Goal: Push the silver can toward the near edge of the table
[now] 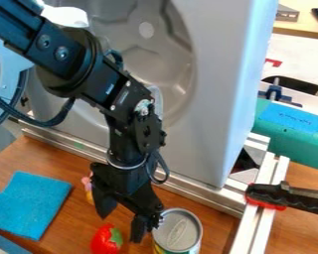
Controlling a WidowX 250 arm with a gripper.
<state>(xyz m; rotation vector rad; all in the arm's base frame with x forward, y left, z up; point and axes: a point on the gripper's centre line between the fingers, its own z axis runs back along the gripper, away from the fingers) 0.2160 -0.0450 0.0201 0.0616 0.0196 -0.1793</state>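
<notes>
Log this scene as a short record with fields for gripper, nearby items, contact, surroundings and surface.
Gripper: low in the view, fingers apart
Nearby: red strawberry-like object; upright can; pink-and-yellow object, partly hidden
Contact: cannot tell
Left of view: blue cloth, flat
Right of view: black-and-red clamp at metal rails
Surface: brown tabletop

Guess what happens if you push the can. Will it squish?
The can looks like stiff metal, so it probably won't squish. It looks closed on top, so it may be full and heavy. It stands upright, but being round, it could roll if it tips.
</notes>
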